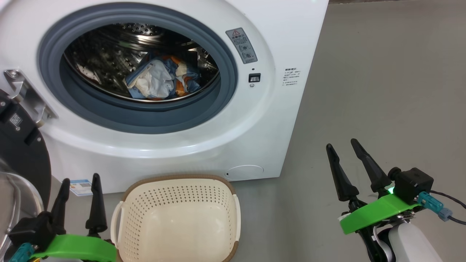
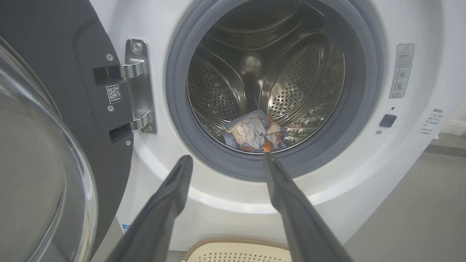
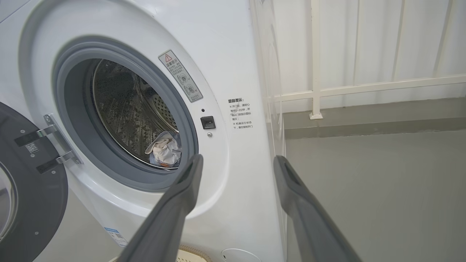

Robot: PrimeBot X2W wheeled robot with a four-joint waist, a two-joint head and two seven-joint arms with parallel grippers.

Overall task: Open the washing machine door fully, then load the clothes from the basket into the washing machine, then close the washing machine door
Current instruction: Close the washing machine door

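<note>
Blue clothes (image 1: 162, 79) in drum; basket (image 1: 178, 218) empty.

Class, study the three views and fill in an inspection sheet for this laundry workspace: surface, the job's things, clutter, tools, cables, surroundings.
Surface: grey floor, smooth and even.
Job's things: washing machine with its door swung open to the left; clothes lying in the drum; basket on the floor in front of the machine, nothing in it.
Clutter: nothing seen.
Tools: left tool open and holding nothing, just left of the basket; right tool open and holding nothing, over the floor to the right.
Cables: dark cable running from a teal plug at the right wrist.
Surroundings: white railing beyond the machine.
</note>
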